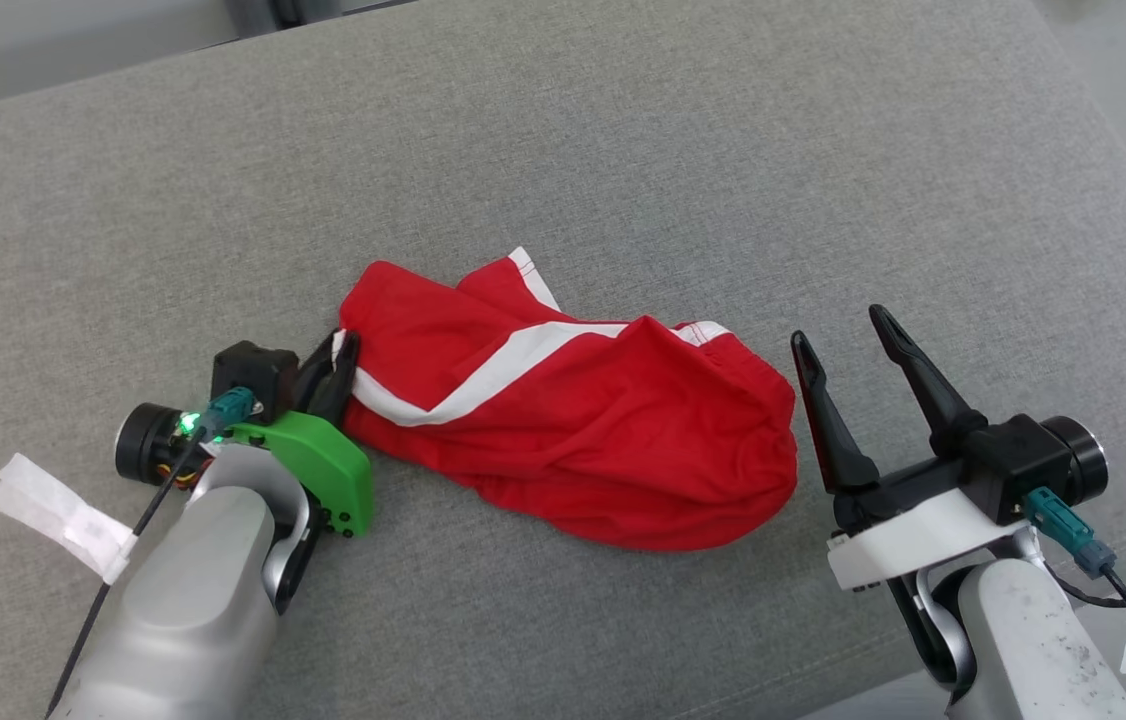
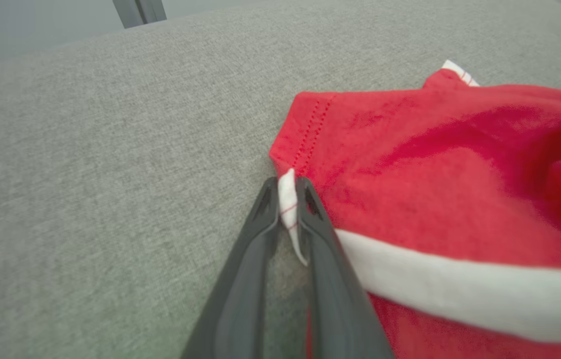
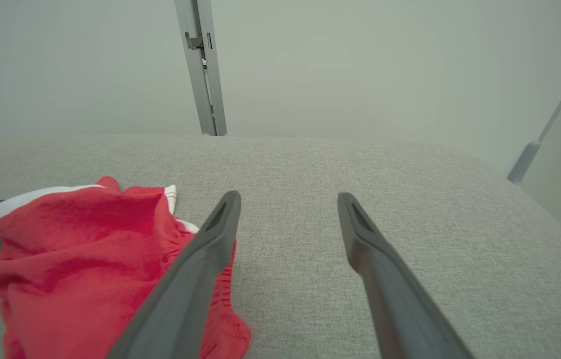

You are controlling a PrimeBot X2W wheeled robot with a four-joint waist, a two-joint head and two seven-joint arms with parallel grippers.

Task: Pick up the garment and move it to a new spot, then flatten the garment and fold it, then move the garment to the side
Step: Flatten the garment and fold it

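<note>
On the grey cushion (image 1: pixel 623 150), the left pincer (image 2: pixel 287 182) clamps the white hem (image 2: pixel 288 199) of the garment (image 1: pixel 573 430); crumpled folds hide its shape. The right pincer (image 1: pixel 838 328) stands spread beside it, holding nothing.

the garment (image 1: pixel 573 430) is coloured bright red and is crossed by a white stripe (image 1: pixel 513 362). the cushion (image 1: pixel 623 150) is covered in a plain, mottled grey weave. the left gripper (image 1: pixel 345 345) is coloured dark grey and is set on a green mount (image 1: pixel 328 465); the right gripper (image 1: pixel 838 326) is coloured likewise, on a white mount (image 1: pixel 908 545).
</note>
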